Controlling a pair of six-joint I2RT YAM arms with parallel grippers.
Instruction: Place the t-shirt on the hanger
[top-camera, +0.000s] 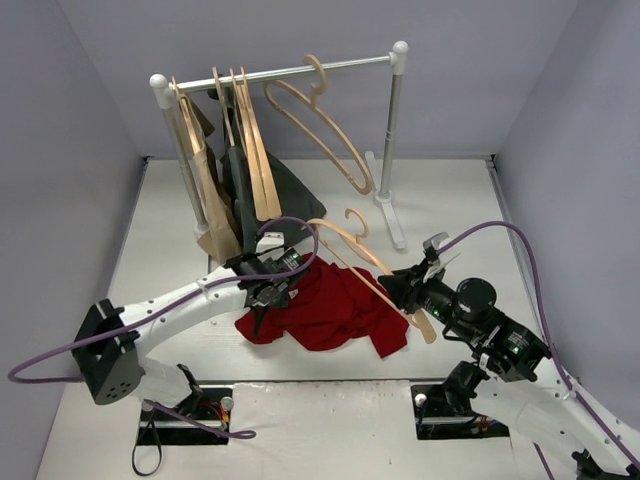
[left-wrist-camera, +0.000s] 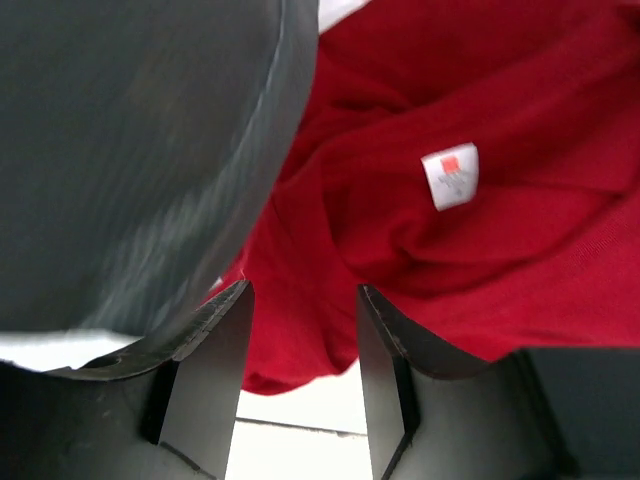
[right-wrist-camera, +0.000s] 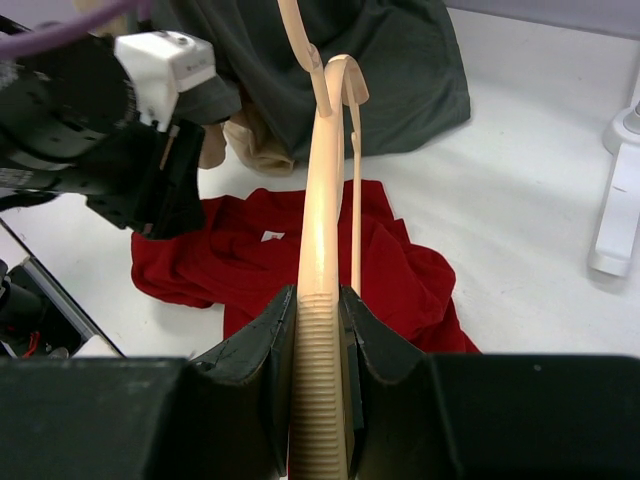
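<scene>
Currently the right gripper (right-wrist-camera: 318, 305) is clamped on one shoulder end of the hanger (right-wrist-camera: 322, 200) and holds it tilted above the table (top-camera: 460, 200), over the t-shirt (top-camera: 335, 310). The t-shirt lies crumpled on the table between the two arms, white neck label (left-wrist-camera: 450, 175) exposed. The left gripper (left-wrist-camera: 300, 300) stands at the shirt's left edge, jaws apart, with red cloth visible beyond the gap.

The right gripper (top-camera: 405, 290) clamps one end of the hanger (top-camera: 350, 237), which crosses the crumpled t-shirt (top-camera: 330, 315) (lying on the table (top-camera: 480, 200)). The left gripper (top-camera: 259, 320) is positioned over the shirt's left edge.
</scene>
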